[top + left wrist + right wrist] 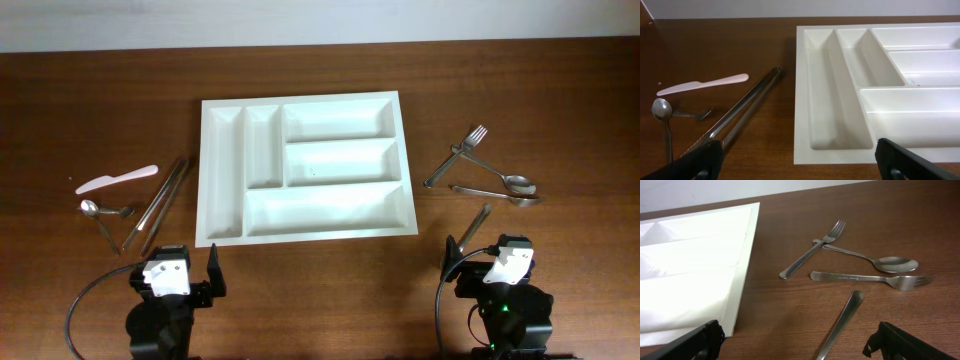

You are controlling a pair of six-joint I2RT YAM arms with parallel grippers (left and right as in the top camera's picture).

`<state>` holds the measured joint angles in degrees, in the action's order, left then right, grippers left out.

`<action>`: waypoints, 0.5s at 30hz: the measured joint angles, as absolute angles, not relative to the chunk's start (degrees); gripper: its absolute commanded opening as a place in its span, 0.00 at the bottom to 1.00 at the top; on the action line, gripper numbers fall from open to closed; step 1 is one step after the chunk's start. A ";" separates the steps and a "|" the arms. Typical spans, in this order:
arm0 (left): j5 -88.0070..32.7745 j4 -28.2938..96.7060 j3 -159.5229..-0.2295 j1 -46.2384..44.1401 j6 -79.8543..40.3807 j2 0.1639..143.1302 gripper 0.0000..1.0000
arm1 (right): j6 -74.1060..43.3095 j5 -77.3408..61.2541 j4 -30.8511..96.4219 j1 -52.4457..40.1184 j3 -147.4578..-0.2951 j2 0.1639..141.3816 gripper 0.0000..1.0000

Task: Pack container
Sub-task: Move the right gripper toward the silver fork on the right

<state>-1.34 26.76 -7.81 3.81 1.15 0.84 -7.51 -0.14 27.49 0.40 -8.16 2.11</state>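
Note:
The white five-compartment container (305, 165) lies empty at the table's middle; it also shows in the left wrist view (880, 95) and the right wrist view (695, 265). Left of it lie metal tongs (160, 205) (737, 112), a pale pink knife (117, 179) (702, 85) and a spoon (98, 215) (662, 112) over a small fork (695, 115). Right of it lie a fork (455, 155) (812, 250), a spoon (500, 181) (875, 260), a second fork (500, 195) (865, 278) and a metal handle (476, 225) (840, 325). My left gripper (800, 165) and right gripper (795, 345) are open and empty near the front edge.
A pale wall (320, 15) runs along the table's far edge. Bare brown wood lies between each gripper and the container's front rim.

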 measured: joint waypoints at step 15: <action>-1.34 26.76 -7.81 3.81 1.15 0.84 0.99 | -15.00 2.31 27.55 0.40 -11.05 3.18 0.99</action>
